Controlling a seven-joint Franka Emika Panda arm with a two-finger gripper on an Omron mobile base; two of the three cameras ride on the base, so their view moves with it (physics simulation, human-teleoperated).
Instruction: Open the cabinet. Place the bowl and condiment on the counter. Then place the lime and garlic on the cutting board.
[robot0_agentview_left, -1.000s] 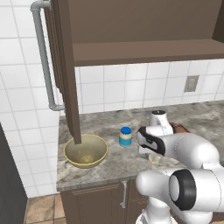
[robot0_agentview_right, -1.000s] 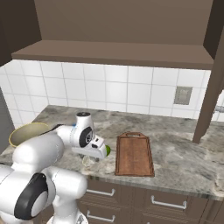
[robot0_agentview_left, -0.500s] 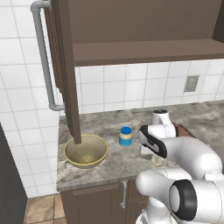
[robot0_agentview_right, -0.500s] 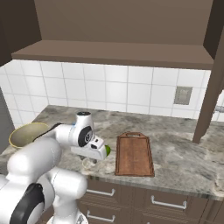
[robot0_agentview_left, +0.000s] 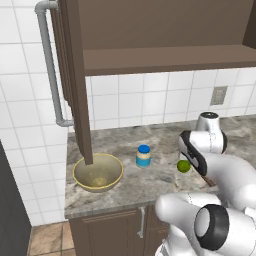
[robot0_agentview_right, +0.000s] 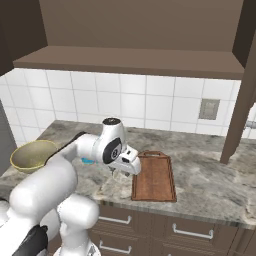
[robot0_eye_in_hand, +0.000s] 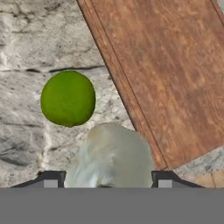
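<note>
Jaws flank pale glossy garlic (robot0_eye_in_hand: 111, 155); round green lime (robot0_eye_in_hand: 68, 98) beside.

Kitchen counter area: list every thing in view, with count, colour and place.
cabinet: one, dark brown, on the wall, door open.
counter: one, grey-brown marbled.
bowl: one, olive-beige, on the counter's left end.
condiment: one, blue-lidded cream jar, right of the bowl.
lime: one, bright green, on the counter beside the board.
garlic: one, whitish, between the fingertips.
cutting board: one, reddish-brown, on the counter.
gripper: one, shut on the garlic.
</note>
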